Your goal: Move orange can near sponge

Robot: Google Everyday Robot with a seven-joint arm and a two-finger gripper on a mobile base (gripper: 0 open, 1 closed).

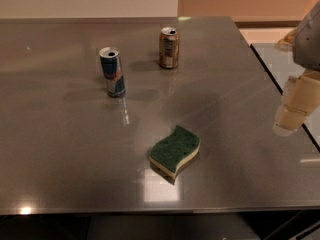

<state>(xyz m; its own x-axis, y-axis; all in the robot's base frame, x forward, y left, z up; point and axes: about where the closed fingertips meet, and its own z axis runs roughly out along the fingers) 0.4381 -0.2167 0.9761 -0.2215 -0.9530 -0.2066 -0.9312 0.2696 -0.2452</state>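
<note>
The orange can (169, 47) stands upright at the far middle of the table, orange-brown with a silver top. The sponge (175, 150) lies near the front middle, wavy, dark green on top with a yellow base. The can is well apart from the sponge. My gripper (295, 109) hangs at the right edge of the view, over the table's right edge, far from the can and to the right of the sponge. It holds nothing that I can see.
A taller blue and silver can (112, 71) stands upright left of the orange can. The grey table (60, 149) ends at the right in a dark gap, with another surface (285, 64) beyond it.
</note>
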